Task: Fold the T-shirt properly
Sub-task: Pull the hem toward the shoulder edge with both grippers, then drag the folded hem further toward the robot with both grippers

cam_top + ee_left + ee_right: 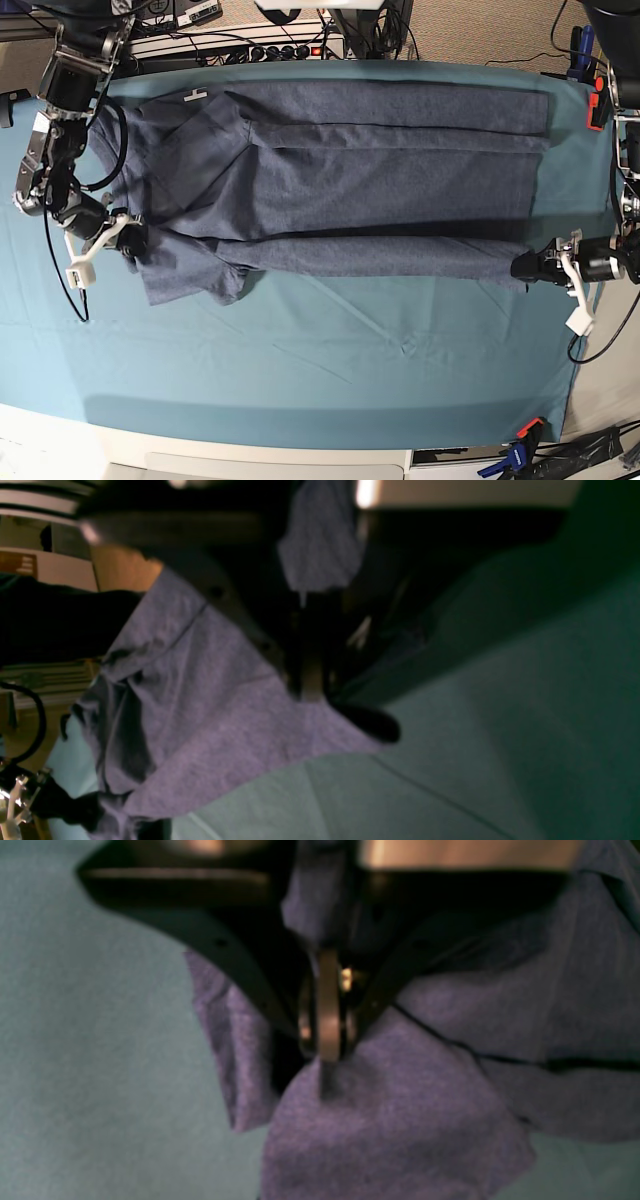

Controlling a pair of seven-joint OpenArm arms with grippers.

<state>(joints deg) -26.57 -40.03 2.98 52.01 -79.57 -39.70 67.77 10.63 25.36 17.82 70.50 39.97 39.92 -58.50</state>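
Left wrist view: the left gripper (312,690) pinches the heathered blue-grey cotton T-shirt (200,705) over the teal table cloth (500,740).

Right wrist view: the right gripper (327,1055) is clamped on shirt fabric.

Base view: the shirt lies lengthwise across the cloth, one gripper gripping each end.

Overhead view sharp and evenly lit; both wrist views dim and blurred.
Soft shadows are lying under the shirt (350,170) folds on the table (330,350); the wrist pictures are smearing, their fingers (327,1005) dark against glaring pale patches at the top edge.
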